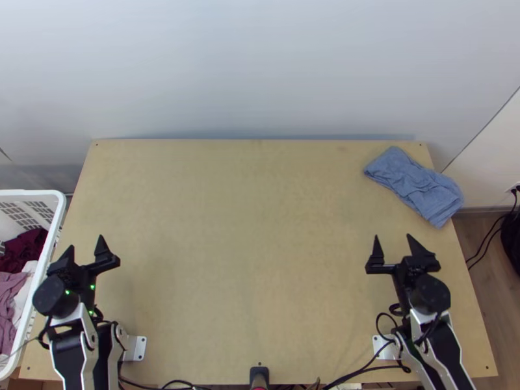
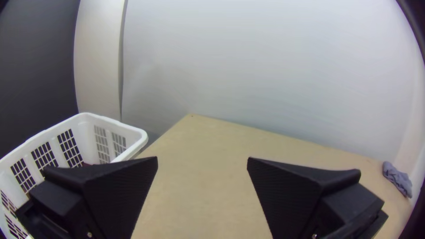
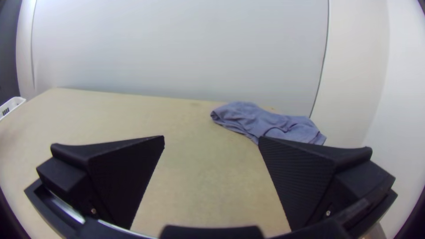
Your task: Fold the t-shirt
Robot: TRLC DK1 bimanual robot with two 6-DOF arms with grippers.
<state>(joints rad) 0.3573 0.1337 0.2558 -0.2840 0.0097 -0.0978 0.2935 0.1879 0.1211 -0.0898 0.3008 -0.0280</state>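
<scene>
Lying rumpled: your oblong blue-grey cloth t-shirt, one o'clock from your wide-gaping, empty black right pincer; black left pincer, same.

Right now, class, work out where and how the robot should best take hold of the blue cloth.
Probably by the middle of its long near edge, with the open right gripper coming from the near side, fingers straddling that edge. The blue cloth lies slantwise as a narrow, rumpled bundle at the far right corner of the table, that edge facing the robot.

White links, round black joints, green lights
</scene>
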